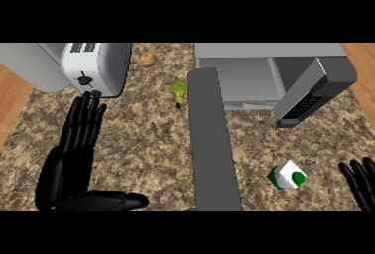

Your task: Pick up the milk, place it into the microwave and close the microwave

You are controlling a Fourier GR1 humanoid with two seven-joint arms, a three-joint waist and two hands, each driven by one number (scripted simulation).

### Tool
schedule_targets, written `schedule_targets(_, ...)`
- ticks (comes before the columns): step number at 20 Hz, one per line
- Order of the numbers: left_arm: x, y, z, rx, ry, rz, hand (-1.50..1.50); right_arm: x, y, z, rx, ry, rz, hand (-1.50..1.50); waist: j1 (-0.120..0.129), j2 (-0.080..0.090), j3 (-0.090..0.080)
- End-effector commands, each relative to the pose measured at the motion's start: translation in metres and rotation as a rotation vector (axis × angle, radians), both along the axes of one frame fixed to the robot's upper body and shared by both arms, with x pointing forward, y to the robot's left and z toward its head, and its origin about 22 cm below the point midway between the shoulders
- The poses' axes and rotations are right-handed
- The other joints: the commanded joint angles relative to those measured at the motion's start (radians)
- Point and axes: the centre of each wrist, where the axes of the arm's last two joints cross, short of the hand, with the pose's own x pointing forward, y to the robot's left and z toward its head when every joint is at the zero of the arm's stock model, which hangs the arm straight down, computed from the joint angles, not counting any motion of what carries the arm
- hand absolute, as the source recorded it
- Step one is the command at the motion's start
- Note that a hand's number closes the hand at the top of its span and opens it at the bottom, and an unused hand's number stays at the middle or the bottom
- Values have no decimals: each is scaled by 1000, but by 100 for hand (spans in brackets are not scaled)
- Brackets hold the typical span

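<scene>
Head view shows nothing done yet: the milk (287,174) sits untouched on the counter (147,149), near the open microwave (268,50). Left hand (73,149) and right hand (360,184) are spread, holding nothing. Lifting, placing and closing remain.

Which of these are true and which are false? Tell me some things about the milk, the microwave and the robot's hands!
1. The milk stands on the counter, outside the microwave. True.
2. The microwave's door is shut. False: it is swung open.
3. The right hand is holding the milk. False: it is beside the milk, not touching it, with its fingers straight.
4. The left hand is open, with its fingers pointing toward the toaster. True.
</scene>
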Motion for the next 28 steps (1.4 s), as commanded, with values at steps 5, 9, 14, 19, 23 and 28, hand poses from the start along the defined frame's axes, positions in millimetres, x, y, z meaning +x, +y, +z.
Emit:
schedule_targets(5,-26,-45,-31,-36,8,-7,-150,-43,-15,-44,-17,82,-16,-150,9,-1,-1)
schedule_targets(9,-15,-48,-32,-23,21,-7,-150,-54,-26,-60,-18,87,-30,-150,11,1,-1)
schedule_targets(14,-38,-65,-55,-24,16,-12,-150,-48,-48,-85,-47,88,-53,-150,16,1,-1)
schedule_targets(19,-38,-71,-56,-18,36,-15,-150,-18,-40,-111,-52,77,-118,-150,20,2,-1)
schedule_targets(23,-56,-72,-48,-63,47,-29,-150,-17,-31,-134,-59,91,-113,-150,21,1,-1)
schedule_targets(28,-42,-75,-47,-48,31,-35,-150,-9,-26,-144,-61,97,-131,-150,18,2,-1)
